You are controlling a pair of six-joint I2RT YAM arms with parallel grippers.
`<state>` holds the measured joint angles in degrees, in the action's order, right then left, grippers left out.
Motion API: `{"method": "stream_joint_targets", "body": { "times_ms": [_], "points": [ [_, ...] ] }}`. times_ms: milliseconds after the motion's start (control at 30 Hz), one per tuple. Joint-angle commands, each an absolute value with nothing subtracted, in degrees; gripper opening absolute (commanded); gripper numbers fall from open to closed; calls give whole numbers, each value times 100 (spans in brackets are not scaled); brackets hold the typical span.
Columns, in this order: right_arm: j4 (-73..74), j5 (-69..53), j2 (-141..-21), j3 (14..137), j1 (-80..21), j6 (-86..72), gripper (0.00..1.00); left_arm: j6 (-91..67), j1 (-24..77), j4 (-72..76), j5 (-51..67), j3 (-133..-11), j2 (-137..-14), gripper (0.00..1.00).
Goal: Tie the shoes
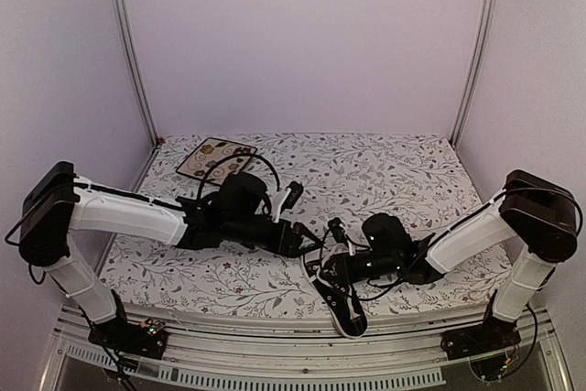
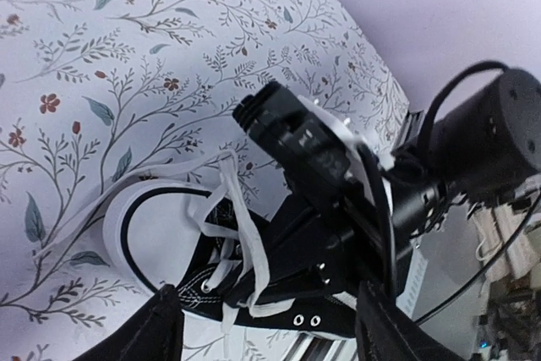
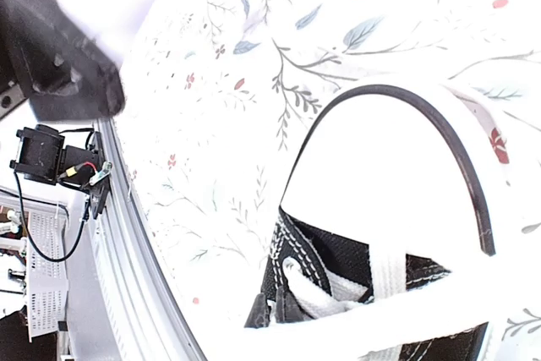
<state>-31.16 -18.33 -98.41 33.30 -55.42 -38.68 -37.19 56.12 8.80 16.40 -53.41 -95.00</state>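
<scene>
One sneaker [image 1: 343, 307] at tabletop [image 1: 394, 171] near edge; laces [image 2: 230, 209] loose, no knot yet, so whole tie remains. L gripper [image 1: 307, 243] just beside sneaker, jaws spread, holding nothing. R gripper [image 1: 332, 267] over sneaker; jaws shut.

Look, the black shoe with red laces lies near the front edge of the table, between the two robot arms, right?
No, the laces are white, not red, as the left wrist view shows. The rest is right: the black shoe lies near the front edge of the table, between the left arm and the right arm.
</scene>
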Motion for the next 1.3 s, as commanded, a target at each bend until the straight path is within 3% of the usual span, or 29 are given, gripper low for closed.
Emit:
{"method": "stream_joint_targets", "body": {
  "times_ms": [0, 67, 167, 700, 1033, 1100, 1200, 1267],
  "points": [
    [-2893, -1881, -10031, 3332, -5498, -3928, 2, -3450, 5644, 1174, 1716, -4702, -9234, 62],
    [-2887, -1885, -10039, 3355, -5498, -3929, 2, -3466, 5719, 1237, 1755, -4556, -9311, 49],
    [-2874, -1890, -10060, 3369, -5499, -3929, 2, -3549, 5836, 1254, 1807, -4579, -9639, 38],
    [-2839, -1889, -10123, 3425, -5501, -3959, 2, -3842, 6094, 1393, 2027, -4916, -10487, 28],
    [-2838, -1855, -10096, 3411, -5495, -3950, 2, -3914, 6181, 906, 1916, -5192, -10722, 7],
    [-2830, -1854, -10098, 3415, -5493, -3955, 2, -3968, 6187, 848, 1914, -5189, -10708, 7],
    [-2833, -1838, -10082, 3424, -5497, -3930, 2, -4022, 6237, 790, 1944, -5185, -10684, 24],
    [-2831, -1842, -10088, 3431, -5501, -3933, 2, -4034, 6276, 765, 1945, -5181, -10672, 27]
  ]
}}
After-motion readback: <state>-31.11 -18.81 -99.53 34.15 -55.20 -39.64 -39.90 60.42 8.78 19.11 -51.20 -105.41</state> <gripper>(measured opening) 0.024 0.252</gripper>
